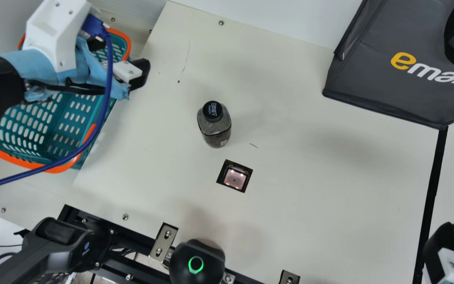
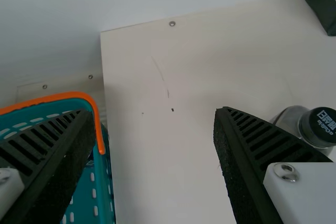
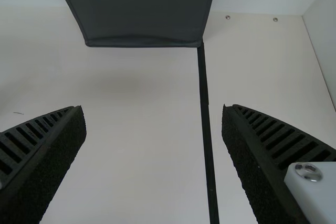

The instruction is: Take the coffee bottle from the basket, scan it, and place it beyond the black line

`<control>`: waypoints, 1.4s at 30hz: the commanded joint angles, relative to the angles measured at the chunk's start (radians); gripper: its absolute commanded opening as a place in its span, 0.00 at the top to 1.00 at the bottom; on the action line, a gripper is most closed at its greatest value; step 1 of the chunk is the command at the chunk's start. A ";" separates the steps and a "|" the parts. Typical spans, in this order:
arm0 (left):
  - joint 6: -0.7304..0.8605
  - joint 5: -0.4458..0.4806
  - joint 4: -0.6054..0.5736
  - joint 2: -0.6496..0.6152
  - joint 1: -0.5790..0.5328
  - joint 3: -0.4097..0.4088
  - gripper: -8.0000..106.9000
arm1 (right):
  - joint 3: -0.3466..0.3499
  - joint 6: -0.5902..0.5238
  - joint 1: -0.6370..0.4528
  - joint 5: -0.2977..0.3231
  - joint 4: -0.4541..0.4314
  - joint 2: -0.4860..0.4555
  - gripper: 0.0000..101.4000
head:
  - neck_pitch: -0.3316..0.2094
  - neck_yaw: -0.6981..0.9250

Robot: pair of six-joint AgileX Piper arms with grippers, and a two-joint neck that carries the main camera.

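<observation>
Coffee bottle (image 1: 214, 126) standing upright on a cream desk (image 1: 329, 177), just beside the square scanner window (image 1: 235, 178) and apart from the basket (image 1: 59, 169). The left tool (image 2: 152, 113), spread wide with nothing in it, is at the basket's edge; the right tool (image 3: 153, 109), also wide and empty, is near the black line (image 1: 433, 189). Whether the scan is done cannot be told; carrying the bottle on unscanned would spoil the task. A scan could miss if the pale patch (image 1: 224, 142) low on its side, perhaps the code, faces away from the window. An off-centre approach could tip the bottle with one finger. Releasing early could leave it short of the line.
</observation>
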 commanded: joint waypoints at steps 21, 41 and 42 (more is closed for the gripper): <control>0.022 -0.016 -0.007 -0.011 0.034 0.004 0.15 | 0.000 0.000 0.000 0.000 0.000 0.000 0.10 | -0.026 0.002; 0.022 -0.016 -0.007 -0.011 0.034 0.004 0.15 | 0.000 0.000 0.000 -0.001 0.000 0.000 0.10 | -0.026 -0.347; 0.022 -0.016 -0.007 -0.011 0.034 0.004 0.15 | 0.000 0.000 0.000 -0.001 0.000 0.000 0.10 | -0.026 -0.347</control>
